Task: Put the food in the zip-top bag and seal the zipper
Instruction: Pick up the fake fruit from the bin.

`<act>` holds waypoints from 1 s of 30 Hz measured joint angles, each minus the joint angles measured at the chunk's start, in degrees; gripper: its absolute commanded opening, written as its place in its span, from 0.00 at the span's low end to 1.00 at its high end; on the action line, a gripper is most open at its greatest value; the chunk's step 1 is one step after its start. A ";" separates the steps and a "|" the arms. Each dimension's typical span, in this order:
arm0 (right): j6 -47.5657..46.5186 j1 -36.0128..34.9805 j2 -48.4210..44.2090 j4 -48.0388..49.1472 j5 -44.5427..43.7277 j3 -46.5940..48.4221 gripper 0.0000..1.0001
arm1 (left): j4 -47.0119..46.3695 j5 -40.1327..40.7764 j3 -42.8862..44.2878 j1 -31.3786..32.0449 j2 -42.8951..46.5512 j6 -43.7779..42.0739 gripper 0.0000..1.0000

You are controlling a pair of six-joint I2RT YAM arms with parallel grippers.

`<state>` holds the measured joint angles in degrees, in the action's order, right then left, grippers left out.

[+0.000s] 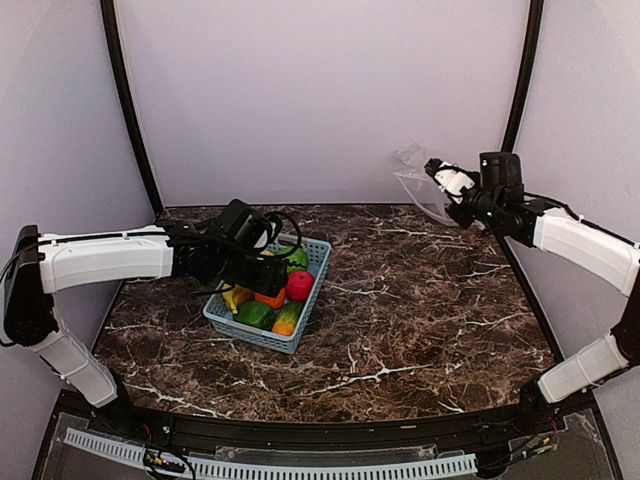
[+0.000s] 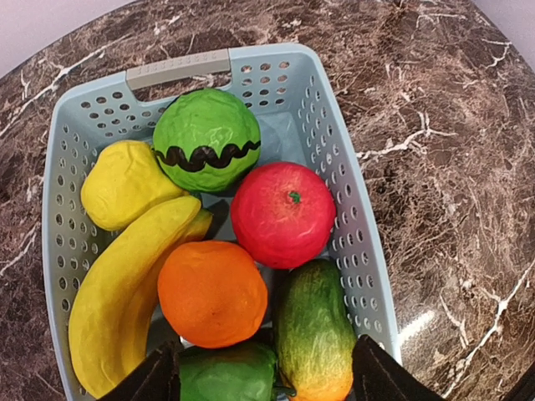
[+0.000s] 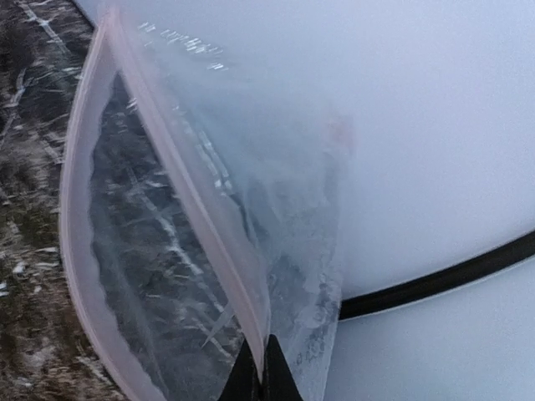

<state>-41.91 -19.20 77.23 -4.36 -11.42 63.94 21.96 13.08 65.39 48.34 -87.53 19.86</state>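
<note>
Left pincer [image 2: 266, 383] was spread wide right above the food [image 2: 282, 213], green pepper [image 2: 227, 372] between its fingers, orange [image 2: 211, 292] just ahead. I'd drop straight onto one piece and keep off the basket [image 2: 355, 209] wall. Right pincer [image 3: 263, 376] was pinched shut on the zip-top bag [image 3: 167, 251], lifted off the table, well apart from the fruit. Bag looked clear and crinkly, mouth gaping, with the pale pinkish zipper [image 3: 65, 217] curving along its edge.

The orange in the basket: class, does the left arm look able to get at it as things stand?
Probably yes: its open fingers hang right above the basket, and the orange lies on top, uncovered.
</note>
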 measured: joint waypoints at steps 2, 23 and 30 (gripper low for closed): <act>2.08 -2.27 1.36 -2.32 2.89 -1.97 0.00 | 1.38 -0.76 1.44 -0.81 -1.62 -0.31 0.95; 12.66 -3.69 7.08 -12.92 25.59 -5.97 0.00 | 9.53 -5.46 7.56 -4.39 -13.35 1.79 0.85; 12.68 -3.69 7.04 -13.03 26.34 -6.25 0.00 | 9.35 -4.11 9.86 -5.68 -17.42 1.95 0.82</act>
<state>-29.23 -22.90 84.27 -17.39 14.92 57.69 31.31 8.97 75.24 42.65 -104.95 21.80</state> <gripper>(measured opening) 0.005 0.835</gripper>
